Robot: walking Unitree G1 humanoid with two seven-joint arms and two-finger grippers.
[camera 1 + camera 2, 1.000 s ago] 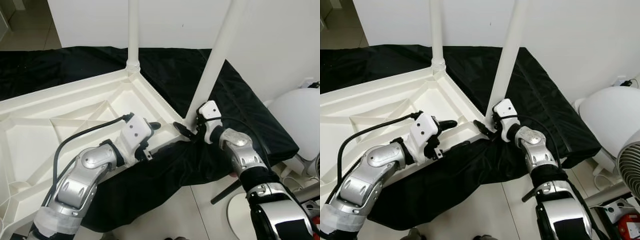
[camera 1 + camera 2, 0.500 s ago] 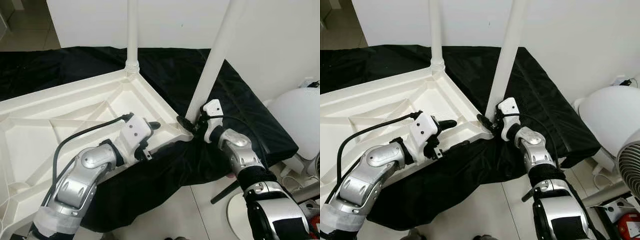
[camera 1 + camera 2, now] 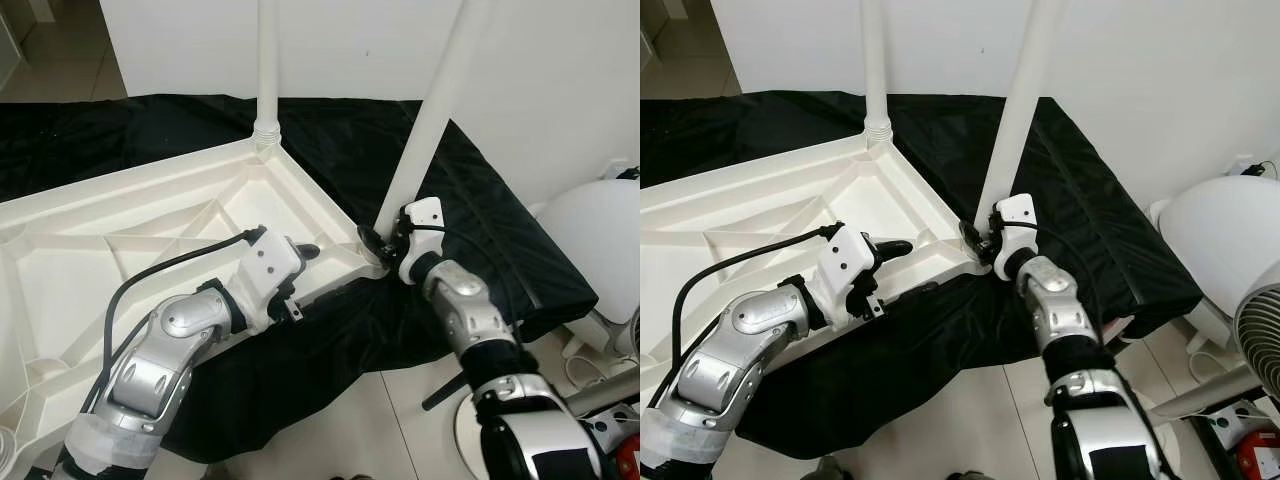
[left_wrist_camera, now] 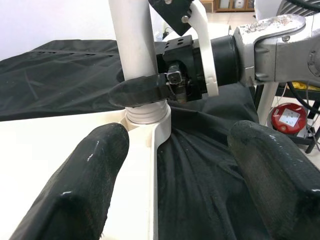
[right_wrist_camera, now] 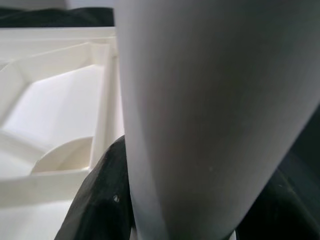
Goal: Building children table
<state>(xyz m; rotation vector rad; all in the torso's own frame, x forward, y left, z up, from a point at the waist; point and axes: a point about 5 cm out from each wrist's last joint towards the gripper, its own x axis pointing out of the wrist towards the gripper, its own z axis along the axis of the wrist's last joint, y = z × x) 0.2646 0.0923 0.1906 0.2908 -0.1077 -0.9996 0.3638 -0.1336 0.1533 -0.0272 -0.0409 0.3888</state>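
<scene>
Your right hand point(image 3: 383, 246) clasped the near leg point(image 3: 430, 120) at its socket, one far leg point(image 3: 267, 65) already stood upright in the upturned tabletop point(image 3: 130, 240), your left hand point(image 3: 300, 275) hovered unclenched, and further corners remained unseen.

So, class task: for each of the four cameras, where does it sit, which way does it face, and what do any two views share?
Left eye, right eye: on the head, looking down at the upturned table top; both arms show.
Left wrist: along the left gripper, facing the near leg and right gripper.
Right wrist: pressed close against that leg.
Shared: the near leg, in all four.
</scene>
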